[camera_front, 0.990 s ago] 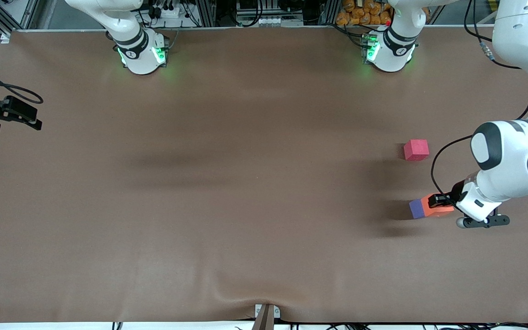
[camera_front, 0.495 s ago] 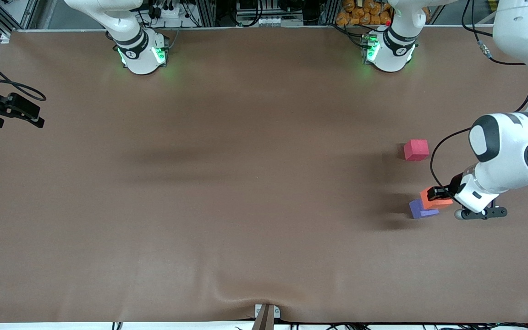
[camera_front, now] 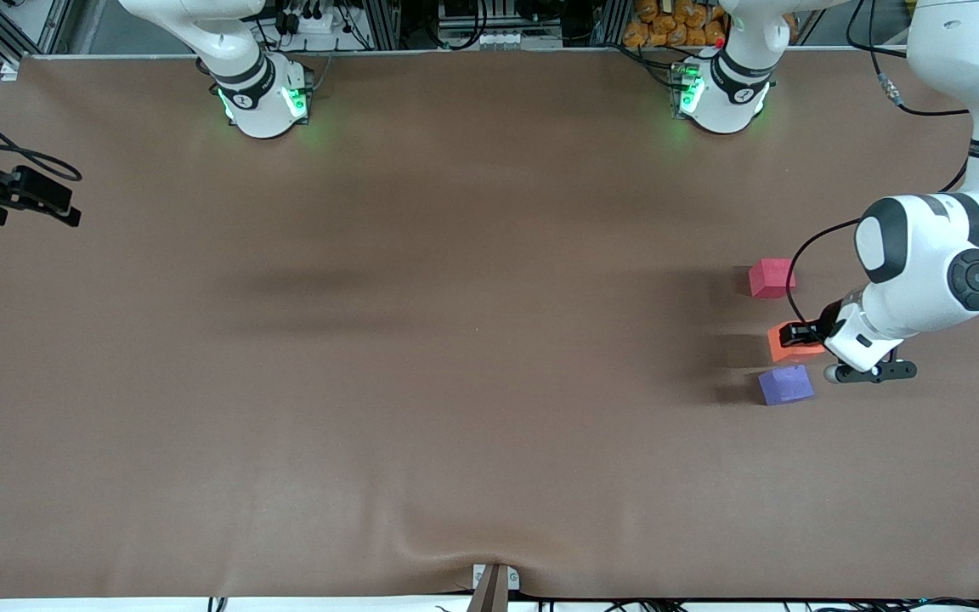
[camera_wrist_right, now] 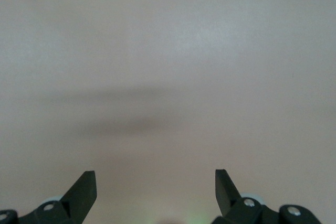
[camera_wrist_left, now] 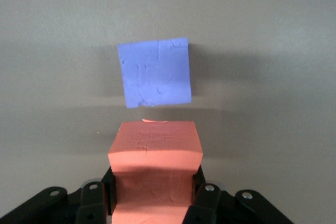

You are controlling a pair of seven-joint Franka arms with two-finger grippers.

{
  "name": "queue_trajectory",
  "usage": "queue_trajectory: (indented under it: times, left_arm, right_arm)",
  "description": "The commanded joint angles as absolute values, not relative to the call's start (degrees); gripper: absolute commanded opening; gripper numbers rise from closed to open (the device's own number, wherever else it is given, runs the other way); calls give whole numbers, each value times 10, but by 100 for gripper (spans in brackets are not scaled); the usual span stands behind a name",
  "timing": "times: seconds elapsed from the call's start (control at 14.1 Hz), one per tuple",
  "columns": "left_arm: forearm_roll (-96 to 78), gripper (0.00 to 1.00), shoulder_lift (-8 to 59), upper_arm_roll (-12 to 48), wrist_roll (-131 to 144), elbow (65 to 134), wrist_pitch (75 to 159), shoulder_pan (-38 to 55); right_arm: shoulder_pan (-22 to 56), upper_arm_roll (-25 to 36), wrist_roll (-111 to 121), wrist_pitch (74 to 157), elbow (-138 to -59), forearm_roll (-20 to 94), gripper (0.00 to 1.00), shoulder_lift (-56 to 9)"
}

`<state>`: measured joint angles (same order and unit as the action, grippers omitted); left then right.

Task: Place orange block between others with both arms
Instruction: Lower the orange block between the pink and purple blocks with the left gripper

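Your left pincer (camera_front: pixel 798 336) is gripping the orange block (camera_front: pixel 787 342), its fingers (camera_wrist_left: pixel 203 199) clamped on two opposite sides of the cube, as the left wrist view is showing plainly. The block is hanging over the stretch of desk (camera_front: pixel 421 340) between the other two cubes, toward the left arm's end. I cannot tell from the front view whether it is touching the desk or riding just above it. The pinkish-red block (camera_front: pixel 771 278) is lying farther from the front camera than that stretch, and the purple-blue block (camera_front: pixel 785 384) is lying nearer to it; both are sitting flat on the desk, apart from the orange one. Your right pincer (camera_front: pixel 18 197) is waiting over the desk's edge at the right arm's end, its fingers (camera_wrist_right: pixel 84 190) standing wide apart and holding nothing.
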<state>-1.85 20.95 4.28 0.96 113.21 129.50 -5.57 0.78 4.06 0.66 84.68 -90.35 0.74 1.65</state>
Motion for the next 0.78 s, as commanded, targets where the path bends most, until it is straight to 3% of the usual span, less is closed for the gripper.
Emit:
queue_trajectory:
  times: [0.0,0.71]
  left_arm:
    - [-18,0,196,45,4,1167,1328,-60]
    - [-7,0,219,44,-17,1190,1360,-62]
  right_arm:
    - [-9,40,1,834,-889,10,100,26]
    - [-10,39,0,837,-890,8,100,15]
